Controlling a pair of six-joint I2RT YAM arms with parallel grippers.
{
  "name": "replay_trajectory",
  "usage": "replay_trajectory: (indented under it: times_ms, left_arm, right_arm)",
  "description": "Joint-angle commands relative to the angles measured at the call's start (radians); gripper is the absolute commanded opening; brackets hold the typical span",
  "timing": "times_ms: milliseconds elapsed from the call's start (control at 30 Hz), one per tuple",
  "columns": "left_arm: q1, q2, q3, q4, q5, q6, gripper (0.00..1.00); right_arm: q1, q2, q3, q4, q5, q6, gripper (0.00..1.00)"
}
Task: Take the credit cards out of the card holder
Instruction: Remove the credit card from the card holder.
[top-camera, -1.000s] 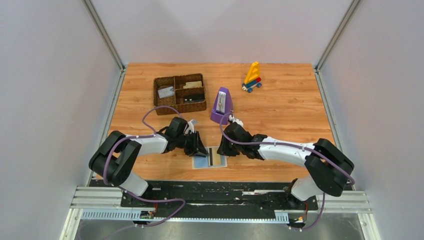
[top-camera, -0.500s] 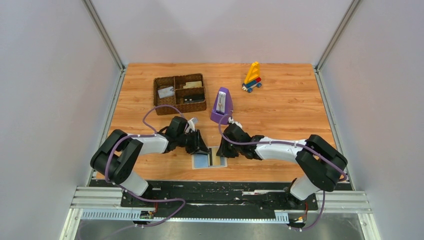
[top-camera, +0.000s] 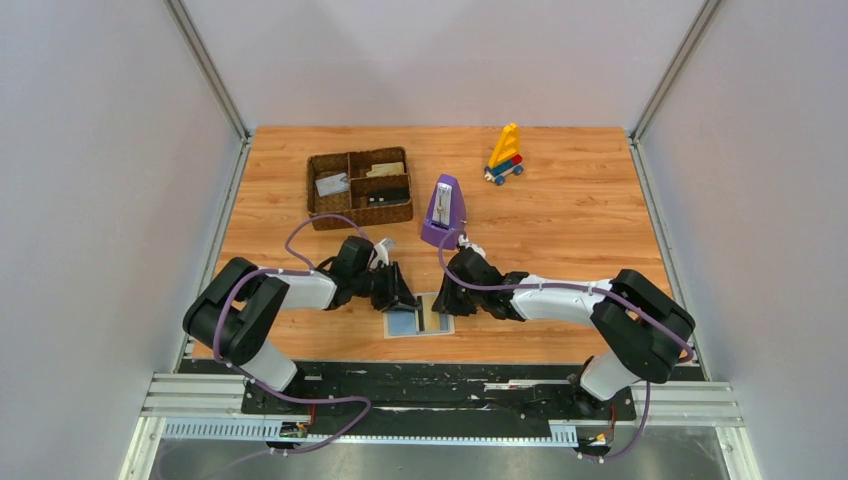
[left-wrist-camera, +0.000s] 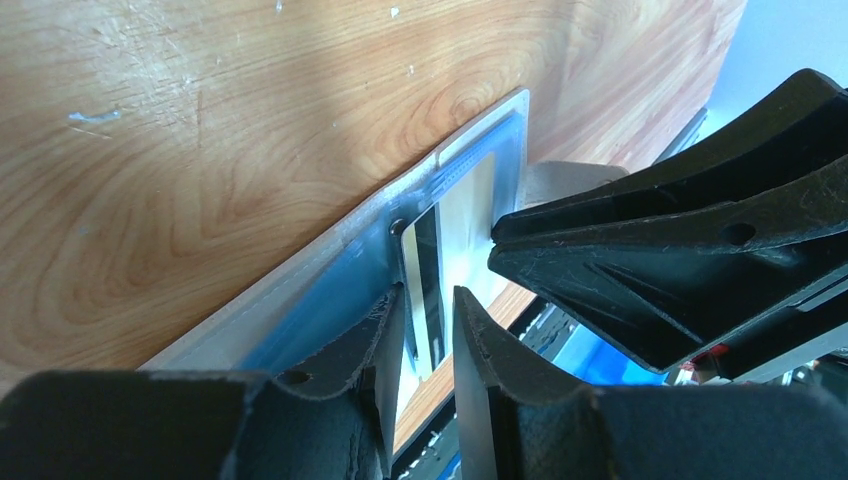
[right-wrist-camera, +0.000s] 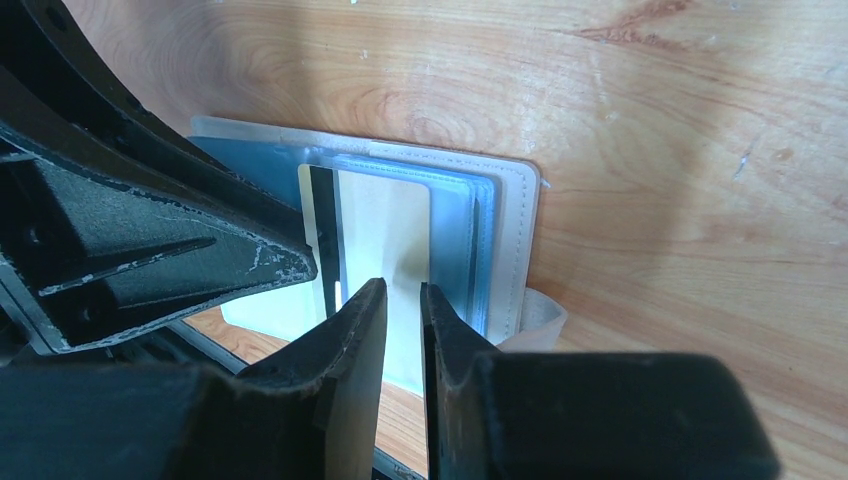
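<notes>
Top external: one light-blue card holder (top-camera: 401, 323) lies on the counter (top-camera: 560, 220), one beige credit card (right-wrist-camera: 385, 230) protruding. Left claw (left-wrist-camera: 428, 300) and right claw (right-wrist-camera: 403, 290), two in all, are slightly parted over it; I cannot tell whether they grip.

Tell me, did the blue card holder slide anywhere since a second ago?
No. The card holder lies at the same spot, just as far below the purple metronome as before.

Surface (top-camera: 580, 220): wood-grain board, with light scuffs visible close up. Lying directly on it, as I log it:
- pale-blue card holder (top-camera: 404, 323), opened flat, middle of the near edge
- brown woven tray (top-camera: 360, 217), far left
- purple metronome (top-camera: 441, 212), upright, just right of the tray
- toy block car (top-camera: 505, 155), far side, well apart from the rest
</notes>
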Motion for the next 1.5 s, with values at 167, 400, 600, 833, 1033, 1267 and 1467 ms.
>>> replay_trajectory:
  times_ms: [167, 400, 600, 833, 1033, 1267, 1467]
  left_arm:
    - [-0.006, -0.004, -0.045, 0.158, 0.048, -0.082, 0.29]
    - [-0.006, -0.005, -0.065, 0.228, 0.071, -0.137, 0.14]
    - [-0.006, -0.038, -0.065, 0.166, 0.040, -0.138, 0.00]
    - [-0.005, -0.129, -0.043, 0.003, -0.056, -0.083, 0.00]
    - [-0.002, -0.254, -0.012, -0.158, -0.170, -0.048, 0.00]
    - [-0.001, -0.398, 0.064, -0.352, -0.279, -0.029, 0.00]
    - [-0.002, -0.457, 0.127, -0.401, -0.250, -0.090, 0.00]
  right_arm:
    - [-0.005, 0.005, -0.021, -0.006, 0.004, 0.008, 0.20]
    - [-0.007, 0.005, -0.024, -0.007, 0.002, 0.010, 0.20]
    - [-0.013, -0.005, -0.029, -0.007, 0.003, 0.010, 0.20]
    - [-0.024, -0.027, -0.034, -0.015, 0.019, -0.010, 0.20]
    - [-0.033, -0.040, -0.026, -0.033, 0.027, -0.027, 0.20]
    - [-0.032, -0.084, 0.026, -0.031, 0.046, -0.172, 0.22]
    - [0.028, -0.202, -0.018, 0.162, 0.099, -0.438, 0.24]
